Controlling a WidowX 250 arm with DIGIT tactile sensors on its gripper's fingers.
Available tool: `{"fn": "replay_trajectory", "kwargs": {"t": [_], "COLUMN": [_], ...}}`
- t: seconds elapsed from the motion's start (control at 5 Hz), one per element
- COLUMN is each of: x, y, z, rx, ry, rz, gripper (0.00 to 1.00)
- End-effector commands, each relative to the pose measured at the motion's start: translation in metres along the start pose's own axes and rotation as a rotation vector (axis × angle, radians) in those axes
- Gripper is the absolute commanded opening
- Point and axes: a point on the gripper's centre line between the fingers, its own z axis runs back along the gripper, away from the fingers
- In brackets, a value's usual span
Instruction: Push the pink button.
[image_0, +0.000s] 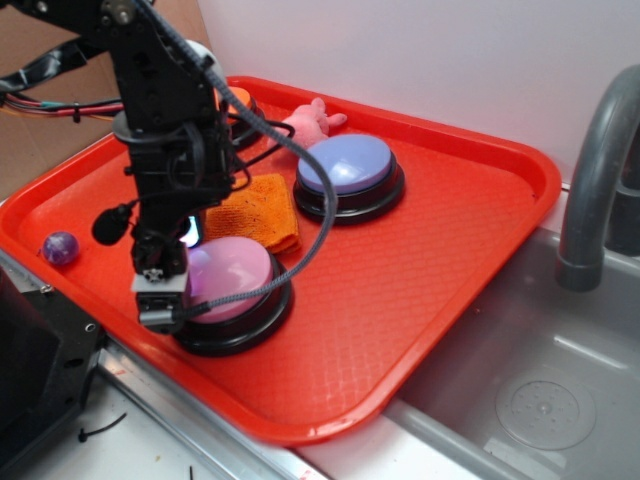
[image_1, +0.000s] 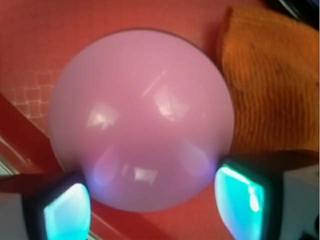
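The pink button (image_0: 238, 270), a pale pink dome on a glossy black base, sits near the front edge of the red tray (image_0: 420, 300). My gripper (image_0: 163, 296) hangs low at the dome's near-left side, arm upright above it. In the wrist view the pink button (image_1: 142, 115) fills most of the frame. My gripper (image_1: 155, 207) is open: one teal-lit fingertip (image_1: 67, 215) shows at the lower left, the other at the lower right. They stand wide apart astride the dome's near edge, with nothing gripped. Whether they touch the dome is unclear.
A lavender-blue button (image_0: 350, 165) stands behind the pink one, with a folded orange cloth (image_0: 258, 212) between them. A pink plush toy (image_0: 312, 120) lies at the back and a small purple ball (image_0: 60, 247) at the left. A sink (image_0: 560, 390) and a grey faucet (image_0: 592, 190) are to the right.
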Motion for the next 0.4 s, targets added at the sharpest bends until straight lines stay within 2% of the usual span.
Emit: {"fn": "replay_trajectory", "kwargs": {"t": [0.0, 0.2], "x": [0.0032, 0.0034], "y": [0.0026, 0.0092], "z": [0.0511, 0.0608], "rx": [0.082, 0.065], "ry": [-0.092, -0.105], "rz": [0.085, 0.100], "gripper": [1.00, 1.00]}}
